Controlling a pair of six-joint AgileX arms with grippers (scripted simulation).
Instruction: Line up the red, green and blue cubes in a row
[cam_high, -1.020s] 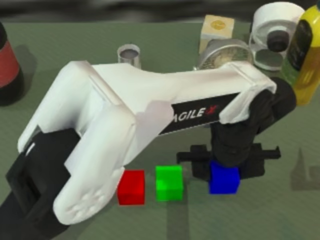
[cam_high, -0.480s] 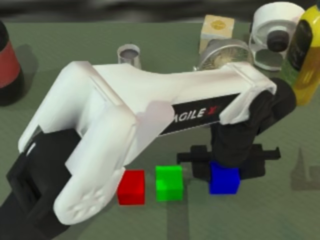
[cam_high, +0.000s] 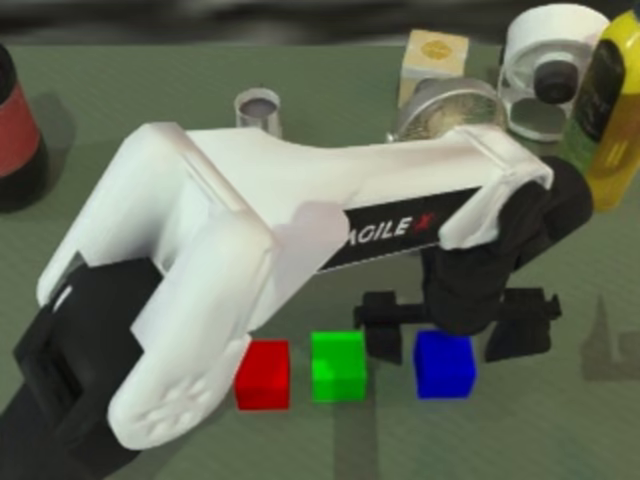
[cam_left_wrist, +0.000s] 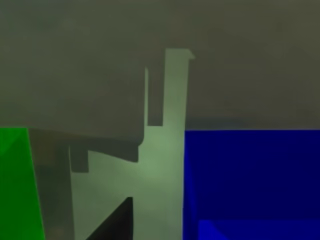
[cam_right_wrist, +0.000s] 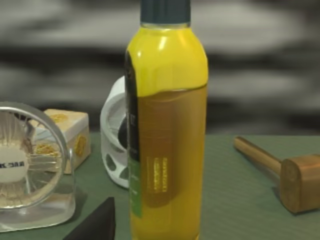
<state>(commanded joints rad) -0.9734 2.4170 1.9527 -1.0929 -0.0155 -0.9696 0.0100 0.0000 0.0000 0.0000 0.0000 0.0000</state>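
Top view: the left gripper (cam_high: 452, 328) sits just at 12 o'clock of the blue cube (cam_high: 445, 365), fingers spread apart — one on each side, clear of it. Red cube (cam_high: 263, 374), green cube (cam_high: 338, 366) and blue run 9 to 3 o'clock.
Left wrist view: green cube (cam_left_wrist: 17, 182) and blue cube (cam_left_wrist: 252, 182) flank bare table (cam_left_wrist: 160, 165).
Right wrist view: a yellow bottle (cam_right_wrist: 166, 130) — a finger of the right gripper is in sight at the bottom left.

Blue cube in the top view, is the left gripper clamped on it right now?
No. The left gripper's fingers stand spread on either side, clear of the blue cube, which sits on the table.
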